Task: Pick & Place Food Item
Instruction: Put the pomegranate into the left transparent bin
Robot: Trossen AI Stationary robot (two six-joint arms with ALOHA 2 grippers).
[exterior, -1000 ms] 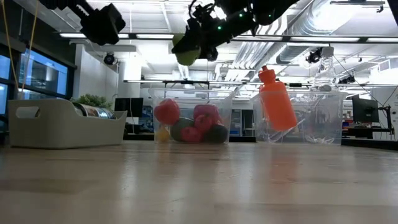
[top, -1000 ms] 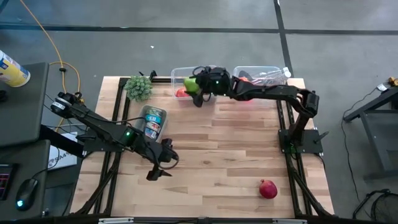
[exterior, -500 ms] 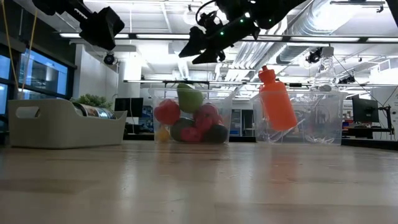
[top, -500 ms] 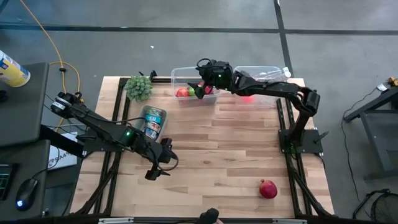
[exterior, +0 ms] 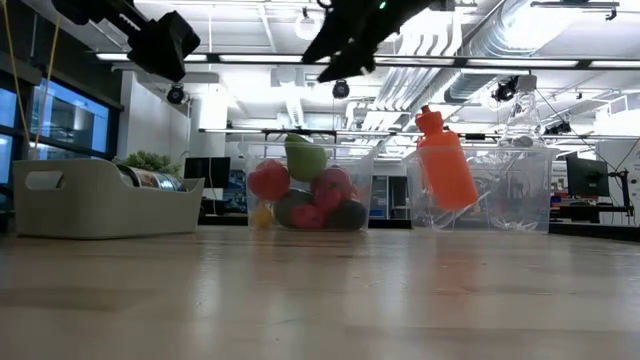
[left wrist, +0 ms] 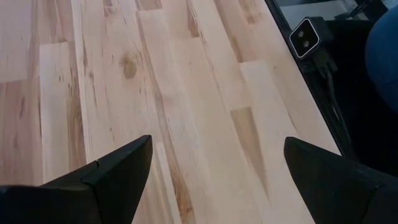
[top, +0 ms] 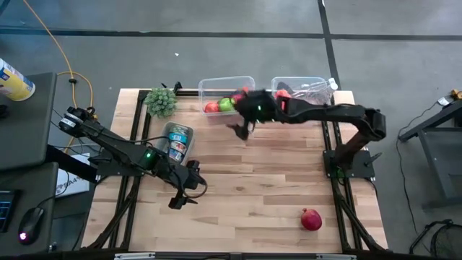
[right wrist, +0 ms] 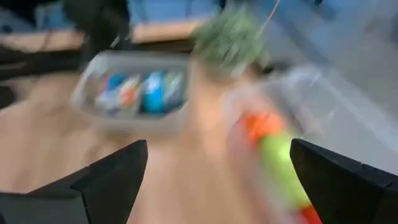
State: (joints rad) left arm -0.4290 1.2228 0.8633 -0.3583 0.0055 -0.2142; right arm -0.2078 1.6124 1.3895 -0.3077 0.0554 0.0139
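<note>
Green pear (exterior: pixel 305 158) upright, narrow end up, atop fruit in clear bin (top: pixel 216 85); right claw (top: pixel 239 130) apart.

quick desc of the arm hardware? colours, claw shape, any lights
Both arms are black, jointed link segments with black cabling. Left claw and right claw each have two dark, wedge-shaped fingers. A small green light glows on each arm.

Right wrist view motion-blurred, green fruit (right wrist: pixel 283 165) smeared, bin (right wrist: pixel 134 93) contents unreadable
</note>
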